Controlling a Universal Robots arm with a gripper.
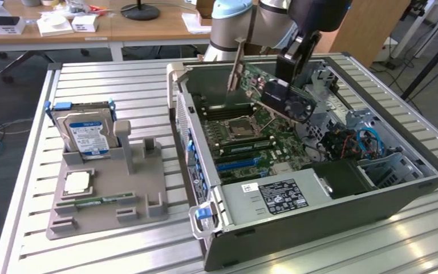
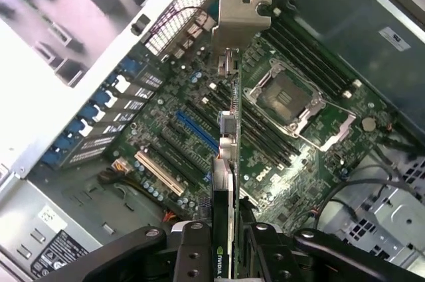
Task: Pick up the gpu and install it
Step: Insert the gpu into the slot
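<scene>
The gpu (image 1: 276,88), a green card with a black fan shroud and a metal bracket strip (image 1: 236,65), hangs tilted above the open computer case (image 1: 295,171). My gripper (image 1: 291,71) is shut on its upper edge. In the wrist view the gpu (image 2: 229,156) is seen edge-on, its bracket (image 2: 240,16) pointing away from me, clamped by my gripper (image 2: 227,242). Below it lies the motherboard (image 2: 279,136) with a blue slot (image 2: 196,131) and the CPU socket (image 2: 289,96). The card is clear of the board.
A grey parts holder (image 1: 109,191) at the exterior view's left carries a silver hard drive with blue label (image 1: 88,134), a CPU (image 1: 78,182) and a green memory stick (image 1: 97,201). The power supply (image 1: 280,197) and cables (image 1: 367,140) sit inside the case.
</scene>
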